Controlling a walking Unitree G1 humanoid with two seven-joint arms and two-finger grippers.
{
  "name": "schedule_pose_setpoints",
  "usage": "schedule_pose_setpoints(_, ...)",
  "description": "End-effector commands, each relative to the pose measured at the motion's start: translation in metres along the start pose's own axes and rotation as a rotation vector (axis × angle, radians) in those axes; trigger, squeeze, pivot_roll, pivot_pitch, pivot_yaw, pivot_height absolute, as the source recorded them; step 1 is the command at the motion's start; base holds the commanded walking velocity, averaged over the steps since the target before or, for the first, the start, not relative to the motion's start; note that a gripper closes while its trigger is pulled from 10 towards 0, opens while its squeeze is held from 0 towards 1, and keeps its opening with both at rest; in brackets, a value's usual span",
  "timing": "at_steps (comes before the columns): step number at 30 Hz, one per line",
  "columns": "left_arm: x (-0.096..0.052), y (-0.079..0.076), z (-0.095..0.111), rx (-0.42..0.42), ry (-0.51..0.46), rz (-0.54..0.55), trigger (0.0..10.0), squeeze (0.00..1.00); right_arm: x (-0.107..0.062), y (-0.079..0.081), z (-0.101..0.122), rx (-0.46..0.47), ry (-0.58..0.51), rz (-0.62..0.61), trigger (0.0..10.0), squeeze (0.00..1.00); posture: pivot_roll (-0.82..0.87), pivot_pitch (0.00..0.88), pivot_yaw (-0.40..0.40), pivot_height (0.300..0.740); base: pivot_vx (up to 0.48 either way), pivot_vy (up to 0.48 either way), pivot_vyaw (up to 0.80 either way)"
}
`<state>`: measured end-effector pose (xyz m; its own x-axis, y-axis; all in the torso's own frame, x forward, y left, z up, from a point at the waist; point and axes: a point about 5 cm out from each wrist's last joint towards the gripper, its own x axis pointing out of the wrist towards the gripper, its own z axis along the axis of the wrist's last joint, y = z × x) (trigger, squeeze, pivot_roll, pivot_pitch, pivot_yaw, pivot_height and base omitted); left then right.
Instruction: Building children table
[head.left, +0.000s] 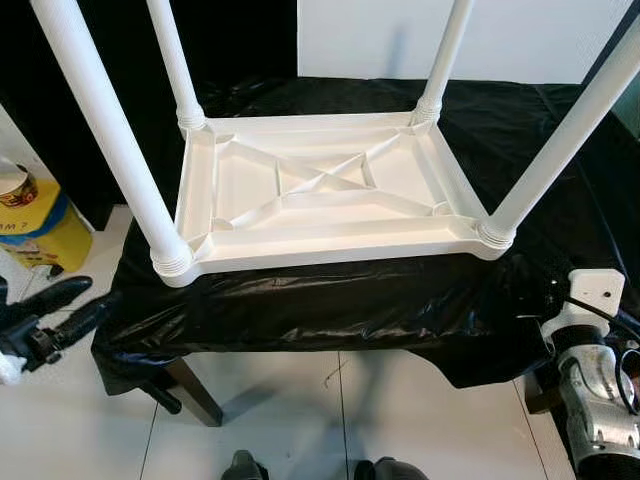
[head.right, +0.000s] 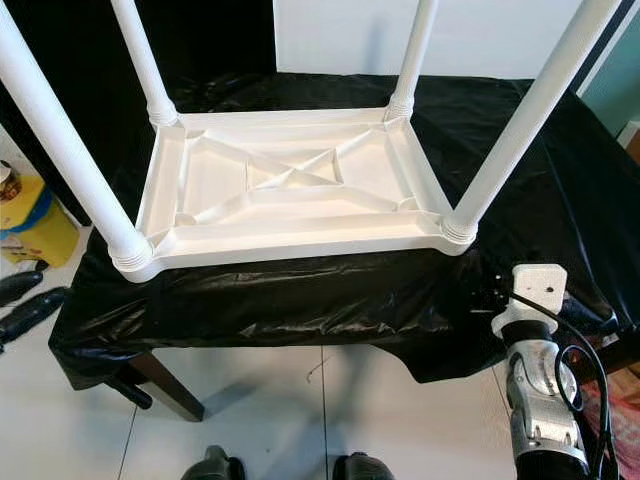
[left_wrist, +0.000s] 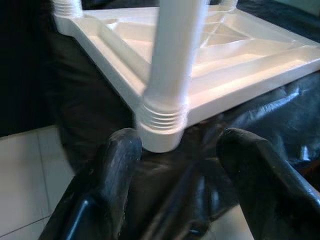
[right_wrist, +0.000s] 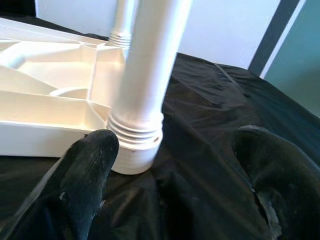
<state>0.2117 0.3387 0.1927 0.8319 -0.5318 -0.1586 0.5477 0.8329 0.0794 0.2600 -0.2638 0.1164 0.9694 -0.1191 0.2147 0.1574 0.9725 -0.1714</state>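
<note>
A white plastic children's table lies upside down on a worktable draped in black plastic. Four white legs stand up from its corners: near-left leg, near-right leg, far-left leg, far-right leg. My left gripper hangs open at the lower left, just short of the near-left corner; its fingers hold nothing. My right arm is at the lower right. The right gripper is open, facing the base of the near-right leg without touching it.
A yellow and blue container sits on the white tiled floor at the left. The worktable's dark wooden leg slants down under the near-left corner. My feet stand close to the front edge. A white wall rises behind.
</note>
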Motion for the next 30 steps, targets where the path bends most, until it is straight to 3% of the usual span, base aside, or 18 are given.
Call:
schedule_pose_setpoints(1,0.002,0.015,0.004,0.009,-0.015,0.011,10.0,0.0,-0.006,0.006,-0.003,0.021,0.02,0.006,10.0,0.0,0.04,0.069,-0.056,0.74,0.0,0.0,0.0)
schedule_pose_setpoints(2,0.002,0.015,0.004,0.009,-0.015,0.011,10.0,0.0,-0.006,0.006,-0.003,0.021,0.02,0.006,10.0,0.0,0.04,0.069,-0.056,0.74,0.0,0.0,0.0)
schedule_pose_setpoints(3,0.011,0.053,0.019,0.01,-0.084,0.171,10.0,0.0,-0.013,0.025,-0.007,0.067,0.035,0.054,10.0,0.0,0.03,0.074,-0.054,0.74,0.0,0.0,0.0)
schedule_pose_setpoints(5,0.011,0.053,0.019,0.01,-0.084,0.171,10.0,0.0,-0.013,0.025,-0.007,0.067,0.035,0.054,10.0,0.0,0.03,0.074,-0.054,0.74,0.0,0.0,0.0)
schedule_pose_setpoints(6,0.016,0.064,0.022,-0.003,-0.092,0.224,10.0,0.0,-0.016,0.033,-0.007,0.084,0.039,0.076,10.0,0.0,0.03,0.075,-0.052,0.74,0.0,0.0,0.0)
schedule_pose_setpoints(7,0.016,0.064,0.022,-0.003,-0.092,0.224,10.0,0.0,-0.016,0.033,-0.007,0.084,0.039,0.076,10.0,0.0,0.03,0.075,-0.052,0.74,0.0,0.0,0.0)
schedule_pose_setpoints(9,0.029,0.079,0.026,0.023,-0.072,0.312,10.0,0.0,-0.021,0.052,-0.007,0.124,0.046,0.138,10.0,0.0,0.02,0.085,-0.043,0.74,0.0,0.0,0.0)
schedule_pose_setpoints(12,0.036,0.084,0.03,0.042,-0.068,0.34,10.0,0.0,-0.023,0.06,-0.006,0.144,0.053,0.174,10.0,0.0,0.01,0.09,-0.04,0.74,0.0,0.0,0.0)
schedule_pose_setpoints(13,0.046,0.088,0.039,0.059,-0.088,0.382,10.0,0.0,-0.027,0.073,-0.006,0.175,0.067,0.226,10.0,0.0,0.0,0.094,-0.04,0.74,0.0,0.0,0.0)
schedule_pose_setpoints(16,0.056,0.092,0.048,0.061,-0.117,0.422,10.0,0.0,-0.03,0.084,-0.006,0.199,0.079,0.278,10.0,0.0,0.0,0.097,-0.037,0.74,0.0,0.0,0.0)
schedule_pose_setpoints(17,0.067,0.094,0.057,0.055,-0.145,0.46,10.0,0.0,-0.032,0.094,-0.005,0.217,0.084,0.321,10.0,0.0,-0.01,0.099,-0.034,0.74,0.0,0.0,0.0)
schedule_pose_setpoints(18,0.067,0.094,0.057,0.055,-0.145,0.46,10.0,0.0,-0.032,0.094,-0.005,0.217,0.084,0.321,10.0,0.0,-0.01,0.099,-0.034,0.74,0.0,0.0,0.0)
schedule_pose_setpoints(20,0.084,0.094,0.071,0.049,-0.194,0.495,10.0,0.0,-0.033,0.106,-0.003,0.236,0.093,0.363,10.0,0.0,-0.01,0.103,-0.032,0.74,0.0,0.0,0.0)
schedule_pose_setpoints(22,0.09,0.093,0.075,0.042,-0.213,0.5,10.0,0.0,-0.033,0.109,-0.002,0.245,0.098,0.37,10.0,0.0,-0.01,0.103,-0.032,0.74,0.0,0.0,0.0)
schedule_pose_setpoints(23,0.09,0.093,0.075,0.042,-0.213,0.5,10.0,0.0,-0.033,0.109,-0.002,0.245,0.098,0.37,10.0,0.0,-0.01,0.103,-0.032,0.74,0.0,0.0,0.0)
schedule_pose_setpoints(27,0.122,0.081,0.089,0.034,-0.267,0.431,10.0,0.0,-0.024,0.121,0.0,0.238,0.133,0.382,10.0,0.0,-0.03,0.108,-0.029,0.74,0.0,0.0,0.0)
schedule_pose_setpoints(30,0.131,0.076,0.093,0.033,-0.285,0.402,10.0,0.0,-0.02,0.123,-0.001,0.216,0.154,0.375,10.0,0.0,-0.04,0.111,-0.029,0.74,0.0,0.0,0.0)
